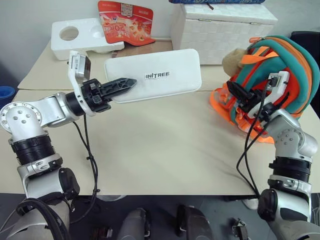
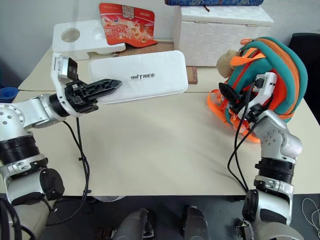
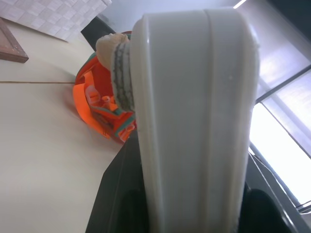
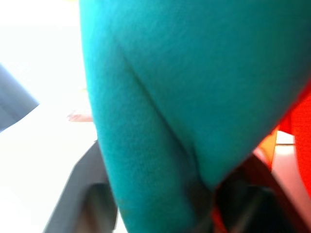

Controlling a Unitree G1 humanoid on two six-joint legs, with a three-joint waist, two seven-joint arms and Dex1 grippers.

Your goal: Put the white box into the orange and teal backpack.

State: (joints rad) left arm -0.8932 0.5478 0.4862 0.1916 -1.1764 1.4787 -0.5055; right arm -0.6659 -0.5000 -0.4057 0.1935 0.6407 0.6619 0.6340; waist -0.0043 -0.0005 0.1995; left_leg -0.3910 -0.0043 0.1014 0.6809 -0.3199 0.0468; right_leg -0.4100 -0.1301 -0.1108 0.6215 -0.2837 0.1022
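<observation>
The white box [image 1: 160, 75], a flat slim case with dark lettering, hangs above the table, tilted a little. My left gripper [image 1: 125, 84] is shut on its left end. In the left wrist view the box's edge [image 3: 194, 121] runs up between the fingers. The orange and teal backpack [image 1: 295, 65] sits at the table's right side, with a tan plush bear [image 1: 232, 60] on its far-left side. My right gripper [image 1: 239, 95] is at the backpack's left face, closing on a fold of its teal fabric [image 4: 194, 87], which fills the space between the fingers.
A large white woven lidded box [image 1: 220, 25] stands at the back. A white styrofoam block [image 1: 82, 37] with a round hole and a red packet [image 1: 125, 22] lie at the back left. A dark chair [image 1: 307, 40] stands beyond the backpack.
</observation>
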